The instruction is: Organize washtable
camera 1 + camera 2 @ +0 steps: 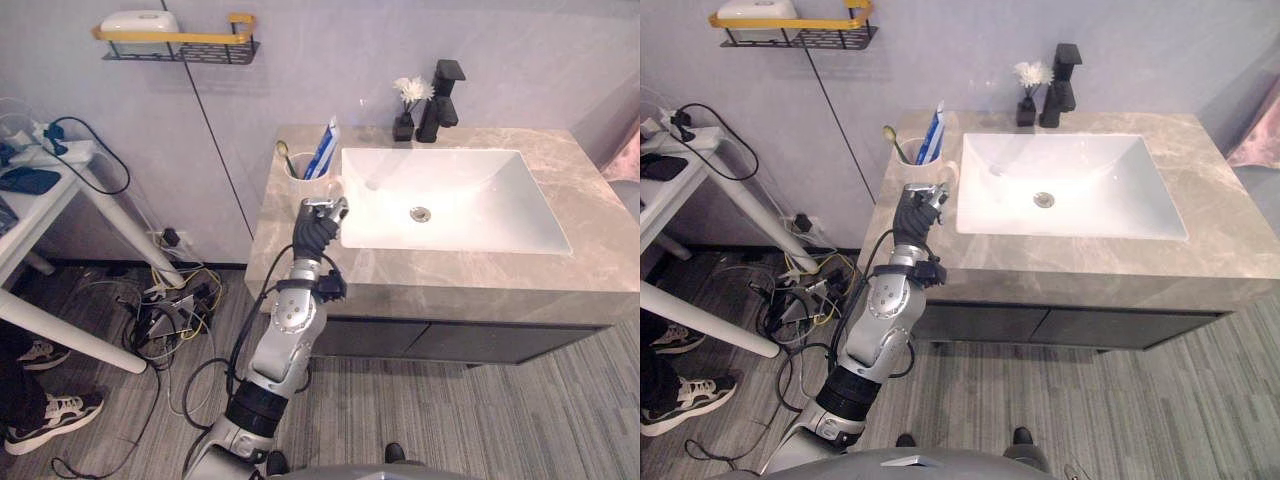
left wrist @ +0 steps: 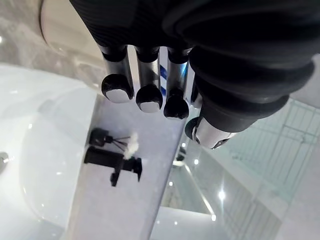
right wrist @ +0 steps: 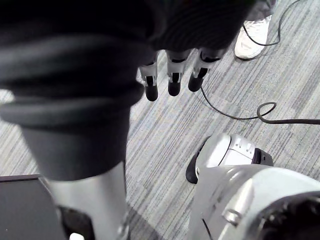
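A marble washtable (image 1: 590,270) holds a white sink basin (image 1: 450,200). At its back left corner stands a pale cup (image 1: 300,167) with a blue-and-white toothpaste tube (image 1: 323,150) and a toothbrush (image 1: 284,155) inside. My left hand (image 1: 318,225) hovers over the counter just in front of that cup, by the basin's left edge, its fingers (image 2: 150,97) closed and holding nothing. The tube's blue stripes (image 2: 162,72) show between them. My right hand (image 3: 173,82) hangs over the striped floor with straight, empty fingers.
A black faucet (image 1: 440,100) and a small black vase with a white flower (image 1: 408,100) stand behind the basin. A wall shelf (image 1: 180,42) with a yellow rail hangs upper left. A white side table (image 1: 60,190), tangled cables and a person's shoes (image 1: 50,412) are at the left.
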